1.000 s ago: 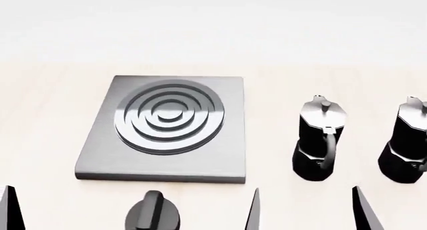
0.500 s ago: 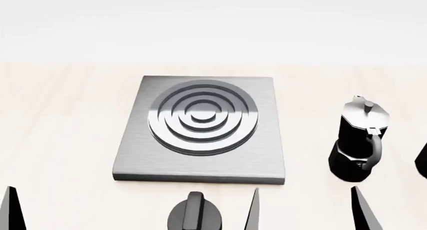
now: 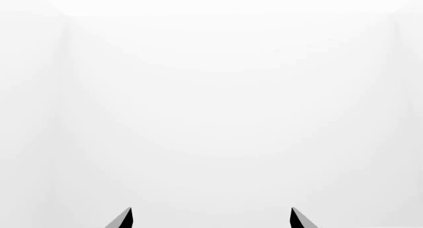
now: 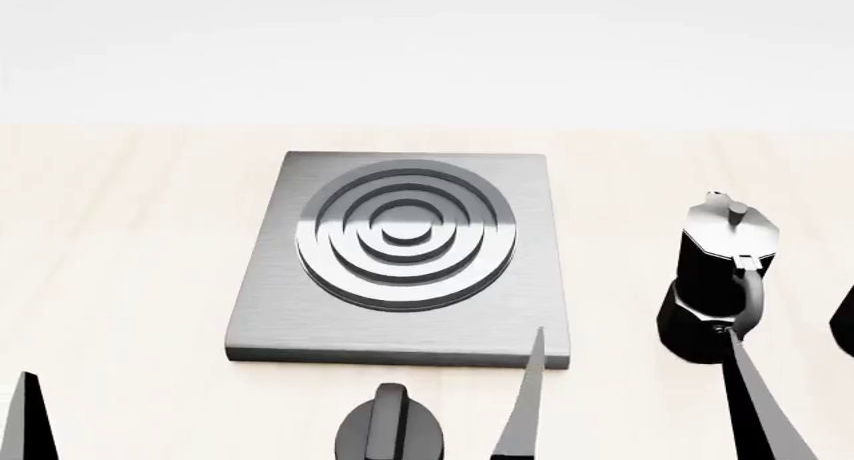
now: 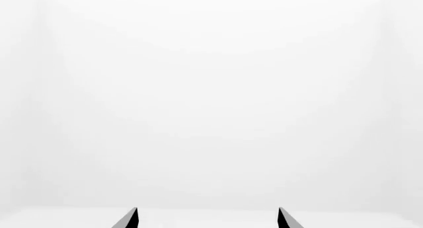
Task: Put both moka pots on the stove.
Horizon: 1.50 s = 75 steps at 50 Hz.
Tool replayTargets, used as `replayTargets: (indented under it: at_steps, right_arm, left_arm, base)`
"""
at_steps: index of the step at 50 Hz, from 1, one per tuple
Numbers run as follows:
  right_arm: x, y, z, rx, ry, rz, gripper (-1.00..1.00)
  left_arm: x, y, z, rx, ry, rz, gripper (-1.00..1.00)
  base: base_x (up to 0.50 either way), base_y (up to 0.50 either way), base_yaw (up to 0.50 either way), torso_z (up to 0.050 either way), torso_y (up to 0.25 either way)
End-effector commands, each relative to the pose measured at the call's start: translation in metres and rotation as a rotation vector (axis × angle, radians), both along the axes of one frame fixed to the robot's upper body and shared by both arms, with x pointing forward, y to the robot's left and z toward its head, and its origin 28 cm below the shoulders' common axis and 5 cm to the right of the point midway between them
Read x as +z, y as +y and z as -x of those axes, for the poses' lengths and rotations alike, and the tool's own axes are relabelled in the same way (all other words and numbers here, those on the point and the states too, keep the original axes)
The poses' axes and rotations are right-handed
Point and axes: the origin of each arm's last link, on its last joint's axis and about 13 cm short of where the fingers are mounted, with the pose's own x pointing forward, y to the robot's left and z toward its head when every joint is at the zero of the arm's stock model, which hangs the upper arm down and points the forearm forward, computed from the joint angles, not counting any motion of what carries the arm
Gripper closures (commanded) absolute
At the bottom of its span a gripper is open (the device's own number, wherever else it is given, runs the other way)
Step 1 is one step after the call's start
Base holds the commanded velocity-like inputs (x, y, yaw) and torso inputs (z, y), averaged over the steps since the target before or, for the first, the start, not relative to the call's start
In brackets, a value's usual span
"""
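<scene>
Reach-in stage: nothing's grasped. Right gripper (image 4: pixel 638 395) is spread wide, empty, low near the glossy black faceted moka pot (image 4: pixel 718 280), upright on the pale bench (image 4: pixel 120 240) right of the bare brushed-grey stove (image 4: pixel 400 255). The second pot's barely visible at the frame edge. Left gripper: open, empty. Next: straddle that pot's body squarely.

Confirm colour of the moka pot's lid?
Silver, above a glossy black body; the moka pot shows best in the head view.

Head camera looks forward and down over the pale wooden desk (image 4: pixel 120 240) at close range. Both wrist cameras face blank white surroundings; no shared scene content.
</scene>
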Motion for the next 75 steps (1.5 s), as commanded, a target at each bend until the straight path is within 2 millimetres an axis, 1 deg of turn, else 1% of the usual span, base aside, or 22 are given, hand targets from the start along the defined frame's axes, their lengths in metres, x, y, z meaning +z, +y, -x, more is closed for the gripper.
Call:
replayTargets:
  at_steps: [1, 6, 8, 11, 13, 18, 19, 23, 28, 33, 36, 37, 42, 45, 49, 54, 65, 70, 75]
  right_arm:
    - [0.021, -0.016, -0.024, -0.081, 0.012, 0.006, -1.0]
    - [0.028, -0.025, -0.039, -0.089, 0.043, 0.018, -1.0]
    - [0.029, -0.027, -0.043, -0.09, 0.058, 0.032, -1.0]
    - [0.029, -0.033, -0.057, -0.102, 0.097, 0.057, -1.0]
    - [0.029, -0.036, -0.062, -0.103, 0.112, 0.071, -1.0]
    - [0.033, -0.044, -0.074, -0.098, 0.153, 0.098, -1.0]
    - [0.033, -0.045, -0.075, -0.083, 0.162, 0.078, -1.0]
    - [0.034, -0.055, -0.086, -0.132, 0.176, 0.089, -1.0]
    - [0.034, -0.063, -0.092, -0.096, 0.263, 0.008, -1.0]
    - [0.034, -0.071, -0.103, -0.113, 0.304, 0.043, -1.0]
    - [0.031, -0.075, -0.11, -0.099, 0.348, 0.055, -1.0]
    - [0.027, -0.078, -0.114, -0.096, 0.388, 0.075, -1.0]
    - [0.024, -0.084, -0.123, -0.07, 0.432, 0.051, -1.0]
    - [0.019, -0.089, -0.13, -0.05, 0.489, 0.05, -1.0]
    - [0.015, -0.096, -0.14, -0.069, 0.521, 0.041, -1.0]
    - [0.012, -0.1, -0.146, -0.082, 0.542, 0.039, -1.0]
    - [0.018, -0.107, -0.152, -0.082, 0.558, 0.028, -1.0]
    - [0.013, -0.111, -0.161, -0.067, 0.593, 0.016, -1.0]
    - [0.007, -0.113, -0.166, -0.056, 0.633, 0.022, -1.0]
  left_arm:
    - [0.0, 0.0, -0.001, 0.001, 0.003, 0.004, -1.0]
    - [-0.001, 0.0, -0.001, 0.001, 0.005, 0.002, -1.0]
    - [-0.001, 0.0, -0.001, 0.001, 0.005, 0.003, -1.0]
    - [-0.001, 0.001, -0.002, 0.002, 0.005, 0.003, -1.0]
    - [-0.001, 0.001, -0.002, 0.003, 0.005, 0.004, -1.0]
    - [-0.001, 0.001, -0.001, 0.005, 0.005, 0.003, -1.0]
    - [-0.001, 0.001, -0.001, 0.005, 0.005, 0.004, -1.0]
    - [-0.001, 0.001, -0.002, 0.004, 0.007, 0.005, -1.0]
    - [-0.001, 0.002, -0.002, 0.007, 0.007, 0.007, -1.0]
    - [-0.001, 0.002, -0.003, 0.009, 0.008, 0.005, -1.0]
    - [-0.002, 0.003, -0.004, 0.014, 0.01, 0.005, -1.0]
    - [-0.002, 0.002, -0.004, 0.014, 0.011, 0.004, -1.0]
    - [-0.002, 0.002, -0.003, 0.011, 0.009, 0.002, -1.0]
    - [-0.001, 0.002, -0.002, 0.013, 0.006, 0.003, -1.0]
    - [-0.002, 0.002, -0.003, 0.014, 0.009, 0.004, -1.0]
    - [-0.001, 0.002, -0.003, 0.014, 0.01, 0.004, -1.0]
    - [-0.002, 0.002, -0.004, 0.015, 0.01, 0.004, -1.0]
    - [-0.001, 0.002, -0.004, 0.016, 0.009, 0.005, -1.0]
    - [-0.001, 0.002, -0.003, 0.015, 0.01, 0.002, -1.0]
  base:
    - [0.0, 0.0, 0.0, 0.0, 0.0]
    - [0.0, 0.0, 0.0, 0.0, 0.0]
    - [0.0, 0.0, 0.0, 0.0, 0.0]
    - [0.0, 0.0, 0.0, 0.0, 0.0]
    - [0.0, 0.0, 0.0, 0.0, 0.0]
    - [0.0, 0.0, 0.0, 0.0, 0.0]
    - [0.0, 0.0, 0.0, 0.0, 0.0]
    - [0.0, 0.0, 0.0, 0.0, 0.0]
    - [0.0, 0.0, 0.0, 0.0, 0.0]
    - [0.0, 0.0, 0.0, 0.0, 0.0]
    - [0.0, 0.0, 0.0, 0.0, 0.0]
    - [0.0, 0.0, 0.0, 0.0, 0.0]
    - [0.0, 0.0, 0.0, 0.0, 0.0]
    - [0.0, 0.0, 0.0, 0.0, 0.0]
    - [0.0, 0.0, 0.0, 0.0, 0.0]
    - [0.0, 0.0, 0.0, 0.0, 0.0]
    - [0.0, 0.0, 0.0, 0.0, 0.0]
    - [0.0, 0.0, 0.0, 0.0, 0.0]
    - [0.0, 0.0, 0.0, 0.0, 0.0]
